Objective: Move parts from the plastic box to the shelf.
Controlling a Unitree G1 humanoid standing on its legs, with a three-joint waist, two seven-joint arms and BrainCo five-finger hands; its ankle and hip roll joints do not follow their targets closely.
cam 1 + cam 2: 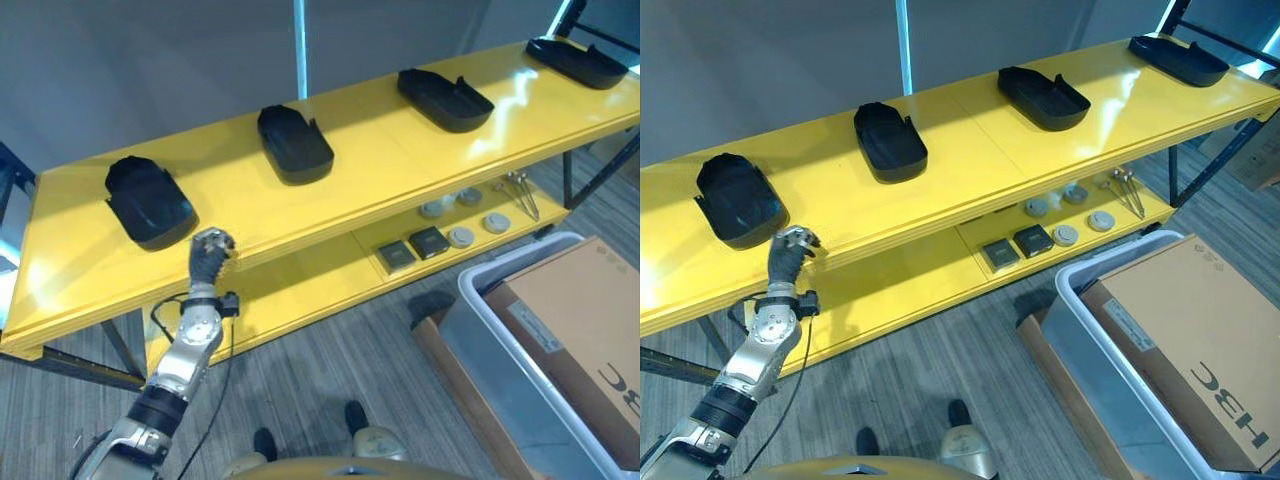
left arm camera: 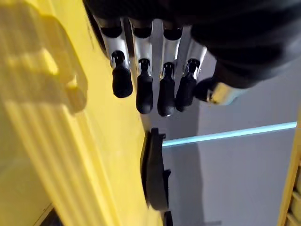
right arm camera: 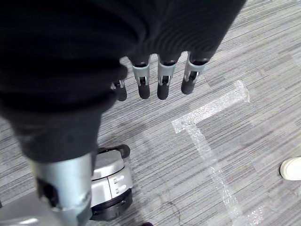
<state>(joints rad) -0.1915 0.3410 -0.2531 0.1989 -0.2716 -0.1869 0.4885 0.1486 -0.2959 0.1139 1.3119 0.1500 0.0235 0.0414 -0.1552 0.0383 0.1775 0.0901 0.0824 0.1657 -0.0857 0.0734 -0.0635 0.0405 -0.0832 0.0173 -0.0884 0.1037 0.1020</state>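
shelf top: four black parts placed in a row | left hand at shelf front edge, fingers relaxed, empty | right hand hanging at robot's side, empty | plastic box right of shelf: cardboard carton, more unclear

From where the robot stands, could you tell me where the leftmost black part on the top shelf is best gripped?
Probably by its raised rounded rim, from the shelf's front edge: the leftmost black part lies open side up, nearest the left hand, whose relaxed fingers hold nothing.
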